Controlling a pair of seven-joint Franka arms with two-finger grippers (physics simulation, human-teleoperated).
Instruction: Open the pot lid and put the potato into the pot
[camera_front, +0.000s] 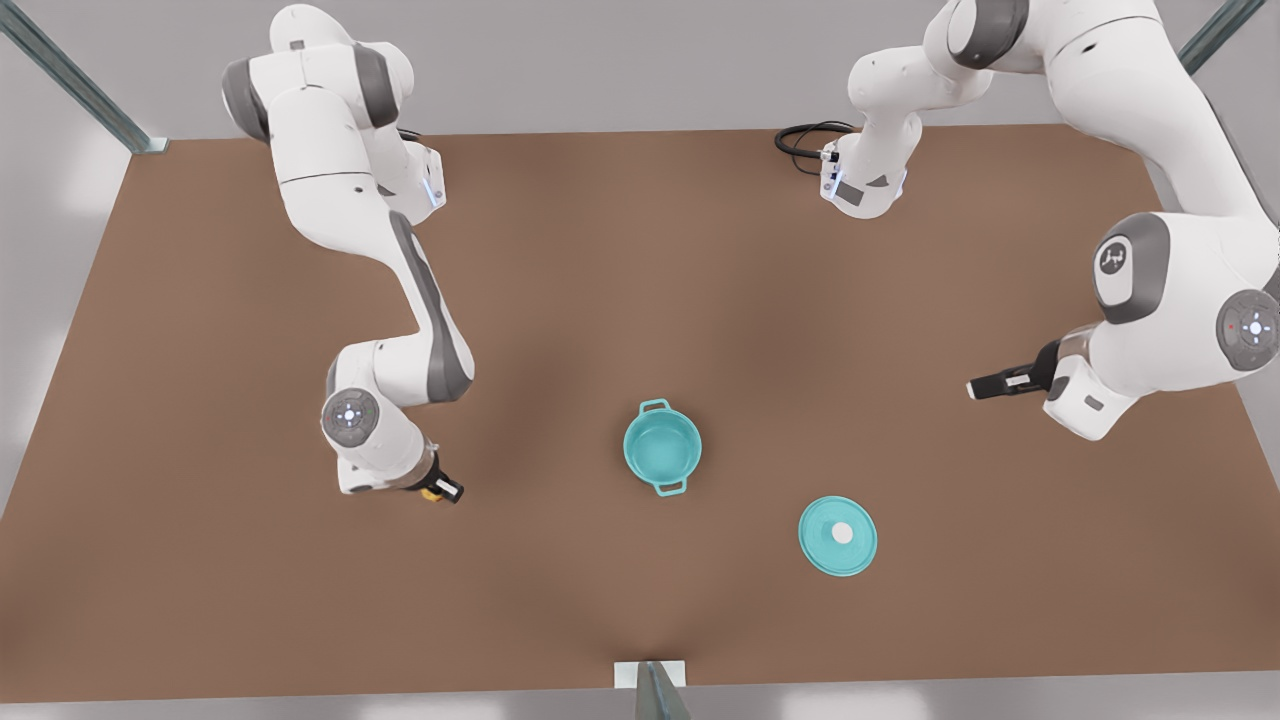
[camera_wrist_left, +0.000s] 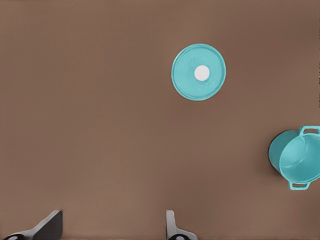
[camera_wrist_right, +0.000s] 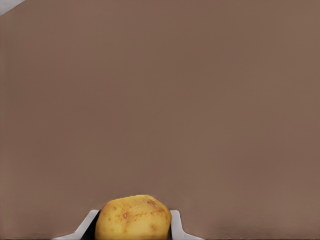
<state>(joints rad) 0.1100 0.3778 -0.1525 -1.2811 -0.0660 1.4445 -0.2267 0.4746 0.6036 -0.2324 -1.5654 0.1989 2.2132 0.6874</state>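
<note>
1. Potato (camera_wrist_right: 132, 218) sits clamped in the right tool (camera_front: 438, 490), at the front view's left.
2. Pot (camera_front: 662, 446) stands uncovered mid-counter (camera_front: 620, 260); pot lid (camera_front: 838, 536) lies apart.
3. Left tool (camera_front: 985, 387) hangs wide, empty.

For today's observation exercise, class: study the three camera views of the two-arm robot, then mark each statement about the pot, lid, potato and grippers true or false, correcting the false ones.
1. The pot lid sits on the pot. False: the lid lies flat on the table, apart from the open pot.
2. The right gripper holds the potato. True.
3. The potato is already inside the pot. False: the pot is empty; the potato is between the right gripper's fingers, on the front view's left.
4. The left gripper is open and holds nothing. True.
5. The lid's white knob faces up. True.
</note>
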